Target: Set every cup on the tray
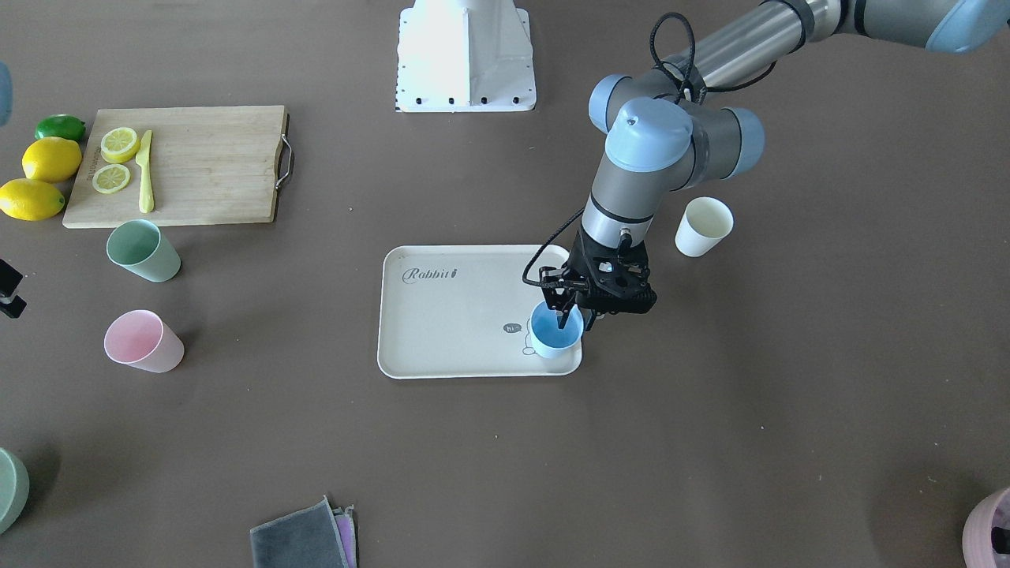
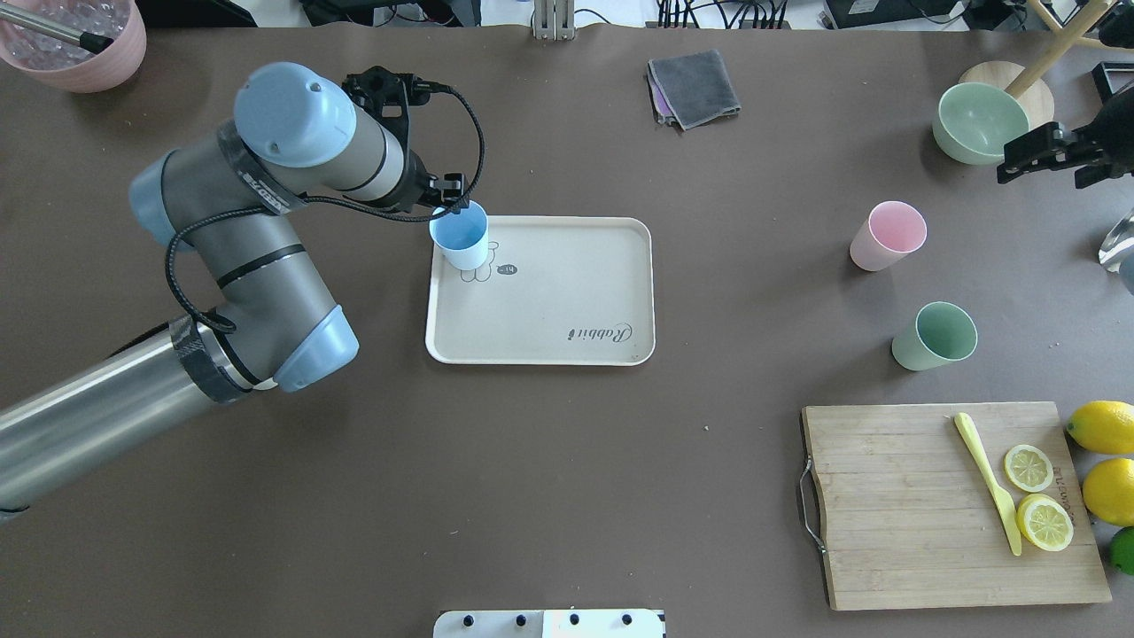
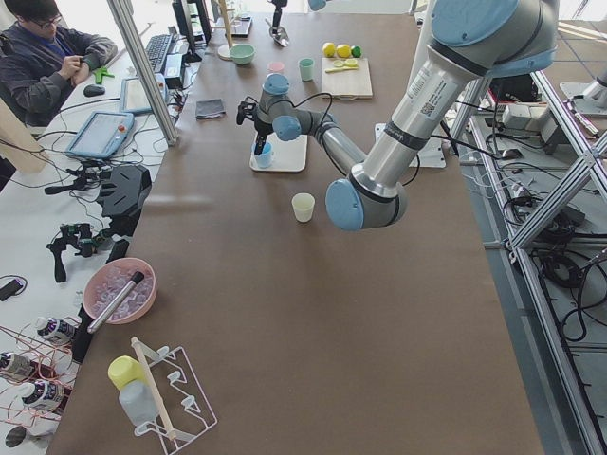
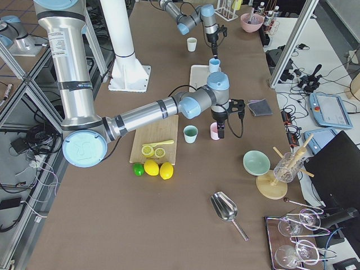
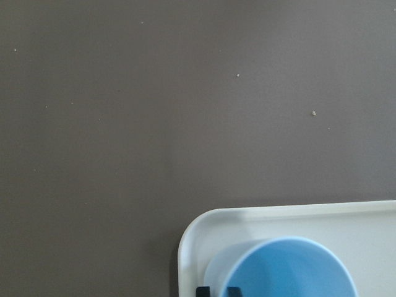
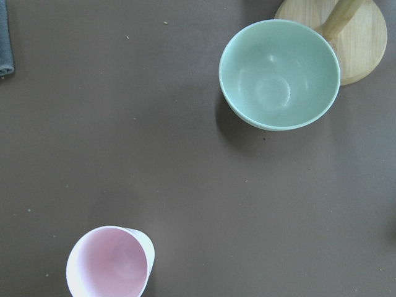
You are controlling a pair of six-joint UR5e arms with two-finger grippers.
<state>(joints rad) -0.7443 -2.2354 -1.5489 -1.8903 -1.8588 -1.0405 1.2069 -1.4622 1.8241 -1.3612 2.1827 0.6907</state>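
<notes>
The beige tray point(image 1: 442, 323) lies mid-table. The light blue cup point(image 1: 555, 331) stands upright on its corner by the bunny print; it also shows in the overhead view point(image 2: 461, 235) and the left wrist view point(image 5: 291, 272). My left gripper point(image 1: 570, 312) is opening at its rim, one finger inside and one outside. The cream-white cup point(image 1: 704, 226) stands on the table beside the left arm. The pink cup point(image 2: 888, 235) and mint green cup point(image 2: 935, 336) stand off the tray. My right gripper point(image 2: 1010, 164) hovers open and empty beyond the pink cup point(image 6: 110, 263).
A bamboo cutting board point(image 2: 904, 505) with lemon slices and a yellow knife lies near whole lemons. A green bowl point(image 2: 982, 122) and a wooden stand sit near the right gripper. Folded cloths point(image 2: 694, 87) and a pink bowl of ice point(image 2: 75, 40) are at the far edge.
</notes>
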